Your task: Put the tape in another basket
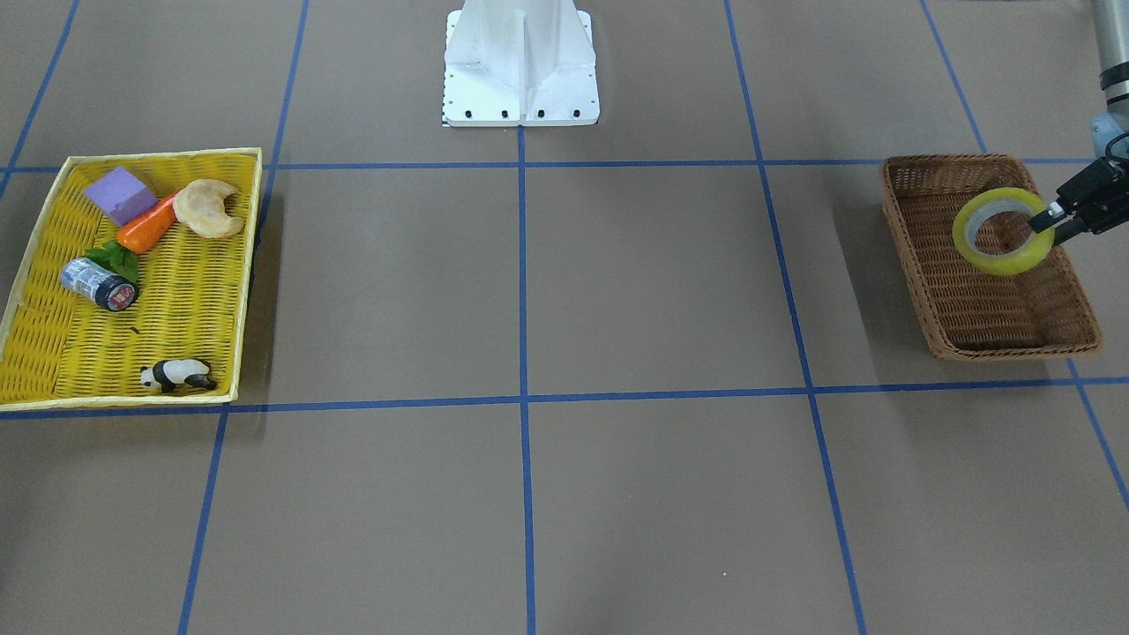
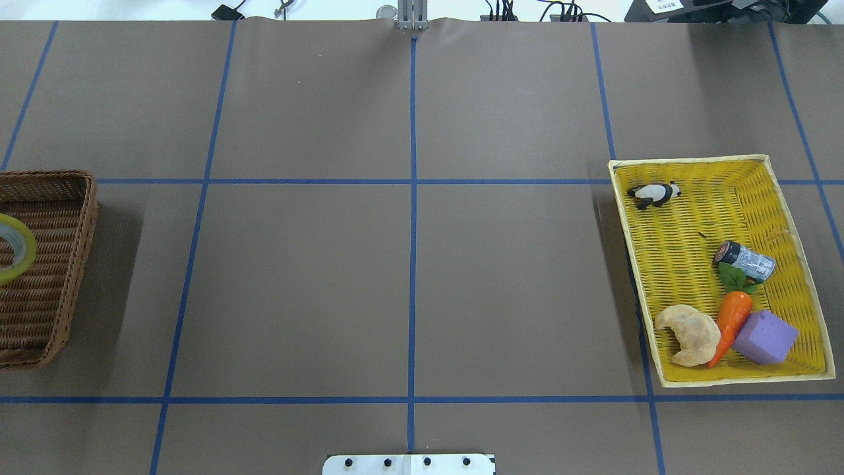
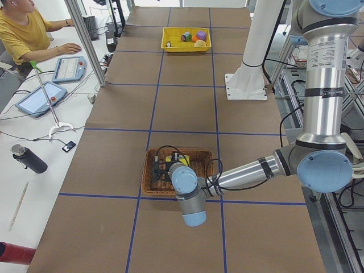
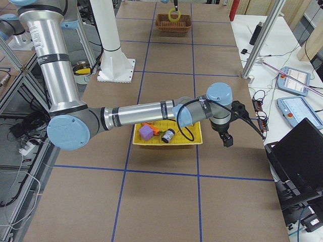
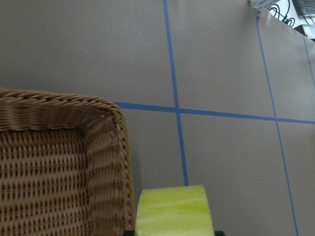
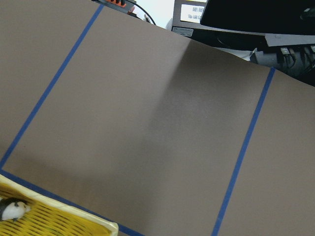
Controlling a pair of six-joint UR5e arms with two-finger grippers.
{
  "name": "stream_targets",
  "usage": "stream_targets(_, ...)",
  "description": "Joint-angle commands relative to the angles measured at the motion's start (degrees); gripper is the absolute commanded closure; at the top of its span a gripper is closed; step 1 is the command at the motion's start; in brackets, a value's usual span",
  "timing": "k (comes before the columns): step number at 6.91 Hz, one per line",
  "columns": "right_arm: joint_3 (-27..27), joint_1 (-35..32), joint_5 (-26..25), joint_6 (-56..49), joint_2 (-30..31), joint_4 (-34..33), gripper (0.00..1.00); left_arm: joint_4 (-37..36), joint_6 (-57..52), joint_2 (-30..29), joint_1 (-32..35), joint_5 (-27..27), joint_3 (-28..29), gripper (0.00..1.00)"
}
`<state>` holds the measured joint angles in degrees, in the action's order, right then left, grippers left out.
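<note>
The yellow-green tape (image 1: 1004, 231) hangs tilted over the inside of the brown wicker basket (image 1: 1014, 347), clear of its floor. My left gripper (image 1: 1045, 219) is opening at the roll's rim from the side. The left wrist view shows the tape (image 5: 173, 211) at the bottom edge beside the basket's corner (image 5: 59, 105). In the overhead view only part of the tape (image 2: 18, 245) shows over the basket (image 2: 62, 277); that gripper is out of frame. My right gripper (image 4: 228, 140) hovers past the yellow tray's far side; it is open.
The shallow yellow tray (image 1: 35, 353) holds a purple block (image 1: 121, 195), a carrot (image 1: 148, 228), a croissant (image 1: 208, 209), a dark labelled cylinder (image 1: 99, 284) and a toy panda (image 1: 176, 375). The white robot base (image 1: 520, 66) stands at the middle back.
</note>
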<state>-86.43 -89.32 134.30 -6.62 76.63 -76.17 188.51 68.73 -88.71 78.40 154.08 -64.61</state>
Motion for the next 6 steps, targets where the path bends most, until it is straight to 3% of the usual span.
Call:
stream_targets(1,0.57,-0.76,0.08,-1.29,0.27,0.06,0.0,2.99,-0.09,-0.41,-0.09,-0.01,2.89,0.02)
stream_targets(4,0.57,-0.94,0.08,-1.29,0.71,0.06,0.0,3.89,-0.17,-0.32,1.48,0.08,2.83,0.02)
stream_targets(6,0.04,-1.55,0.08,-1.29,2.02,0.23,0.0,3.98,-0.26,-1.72,8.48,-1.22,-0.75,0.02)
